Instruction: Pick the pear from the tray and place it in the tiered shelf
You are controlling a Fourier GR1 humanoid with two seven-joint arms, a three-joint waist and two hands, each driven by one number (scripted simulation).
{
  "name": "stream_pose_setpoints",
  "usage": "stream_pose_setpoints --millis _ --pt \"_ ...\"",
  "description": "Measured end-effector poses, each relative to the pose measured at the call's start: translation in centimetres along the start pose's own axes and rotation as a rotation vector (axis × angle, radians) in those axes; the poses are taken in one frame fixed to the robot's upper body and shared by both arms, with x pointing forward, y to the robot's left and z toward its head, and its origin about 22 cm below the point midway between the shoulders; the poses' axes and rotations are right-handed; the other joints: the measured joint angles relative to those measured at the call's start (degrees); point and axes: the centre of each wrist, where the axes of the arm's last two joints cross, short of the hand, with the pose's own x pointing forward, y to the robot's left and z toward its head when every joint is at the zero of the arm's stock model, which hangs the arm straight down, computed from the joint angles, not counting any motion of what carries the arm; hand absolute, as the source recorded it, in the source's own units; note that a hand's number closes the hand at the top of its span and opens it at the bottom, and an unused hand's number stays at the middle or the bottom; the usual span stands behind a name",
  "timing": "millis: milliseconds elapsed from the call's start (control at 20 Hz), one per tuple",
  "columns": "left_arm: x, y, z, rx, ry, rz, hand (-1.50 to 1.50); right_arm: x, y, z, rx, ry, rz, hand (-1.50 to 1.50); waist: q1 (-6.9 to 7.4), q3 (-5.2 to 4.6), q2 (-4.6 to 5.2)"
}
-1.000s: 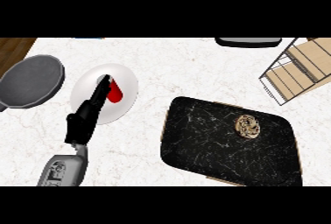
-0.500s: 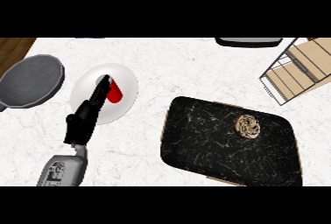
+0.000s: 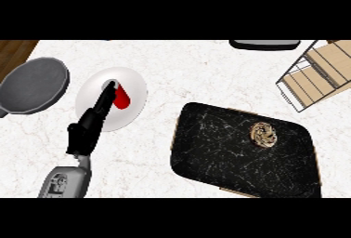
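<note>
Over the white plate (image 3: 133, 81) at ten o'clock, left hand (image 3: 91, 124) extends straight, unclenched fingers; pear (image 3: 264, 134) rests on tray (image 3: 226, 153).

Tiered shelf (image 3: 319, 74) cut off at right

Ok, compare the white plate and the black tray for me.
The white plate is round and pale; the black tray is a larger, dark, marbled rounded rectangle. The plate carries a small red item, with the left hand reaching over it; the tray carries the pear, untouched. Both lie flat on the counter.
</note>
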Motion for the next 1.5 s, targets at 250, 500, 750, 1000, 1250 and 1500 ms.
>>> stream_pose_setpoints --millis 250,500,750,1000,1250,1500 --pt "-0.3 -0.4 0.0 0.0 -0.002 0.002 0.0 -0.5 -0.4 -0.2 -0.001 0.042 -0.096 -1.5 -0.16 0.03 -0.05" --pt "0.1 0.0 -0.6 0.005 -0.001 0.001 0.0 -0.5 -0.9 -0.5 0.032 0.054 -0.2 -1.5 -0.2 0.03 -0.04" --pt "0.1 -0.5 -0.8 0.0 -0.003 0.001 0.0 0.4 -2.8 -1.5 0.052 0.059 -0.281 -1.5 -0.34 0.02 -0.11" --pt "0.1 -0.9 -0.7 0.009 -0.004 0.0 0.0 0.9 -5.7 -2.3 -0.034 0.106 -0.439 -1.5 -0.41 0.03 -0.16" --pt "-0.3 -0.4 -0.2 0.002 -0.003 0.0 0.0 0.6 -11.7 -2.5 -0.146 0.193 -0.511 -1.5 -0.33 0.04 -0.03" --pt "-0.3 0.0 0.0 0.01 -0.007 -0.005 0.0 -1.1 -17.1 -1.0 -0.158 0.324 -0.492 -1.5 -0.25 0.11 0.12"
